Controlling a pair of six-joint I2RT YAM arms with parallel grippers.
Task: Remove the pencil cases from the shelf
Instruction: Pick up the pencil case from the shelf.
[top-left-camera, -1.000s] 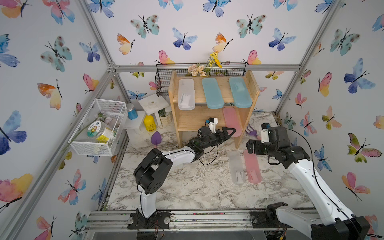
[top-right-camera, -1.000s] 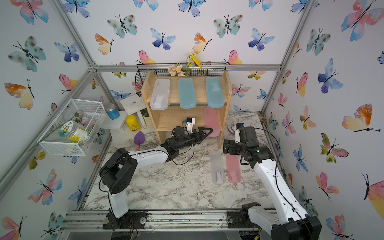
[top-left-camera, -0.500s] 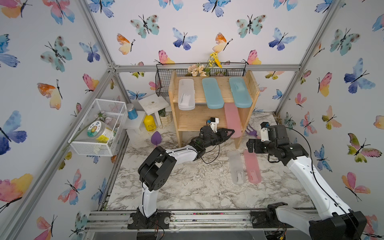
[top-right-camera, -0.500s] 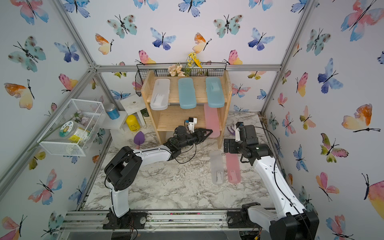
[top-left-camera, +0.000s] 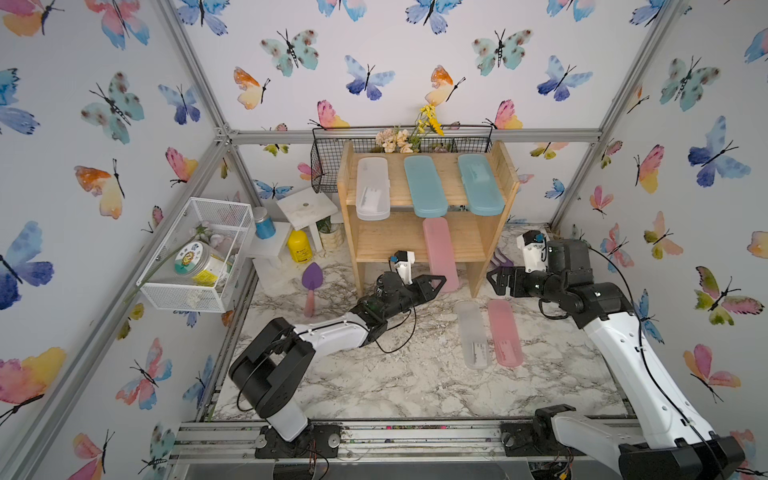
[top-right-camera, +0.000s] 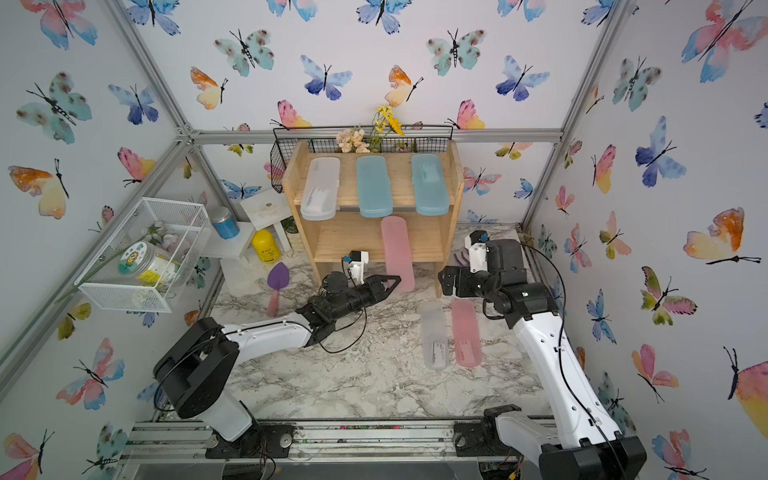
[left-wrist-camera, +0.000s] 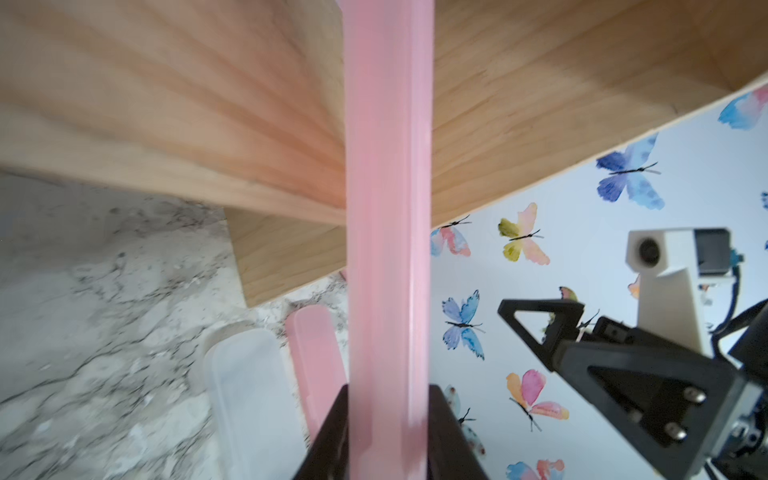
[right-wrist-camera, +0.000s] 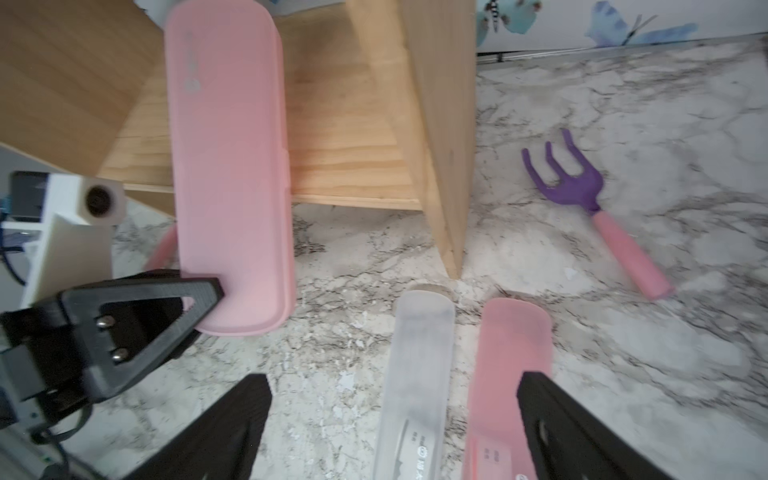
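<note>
Pink plastic is now pinched: the left gripper (top-left-camera: 439, 283), which stood wide a second ago, has pressed its jaws together on the near end of the pink case (top-left-camera: 439, 249). This end overhangs the lower tier of the shelf (top-left-camera: 386, 243). The rest of the case is still over the board, being drawn out. The right gripper (top-left-camera: 494, 282) stays spread wide and empty beside the shelf's leg. I judge that the third removal begins. The frosted case (top-left-camera: 471, 334) and the second pink case (top-left-camera: 504, 332) lie on the marble table (top-left-camera: 374, 386). The white case (top-left-camera: 372, 189), middle teal case (top-left-camera: 425, 185) and end teal case (top-left-camera: 480, 183) remain on top.
</note>
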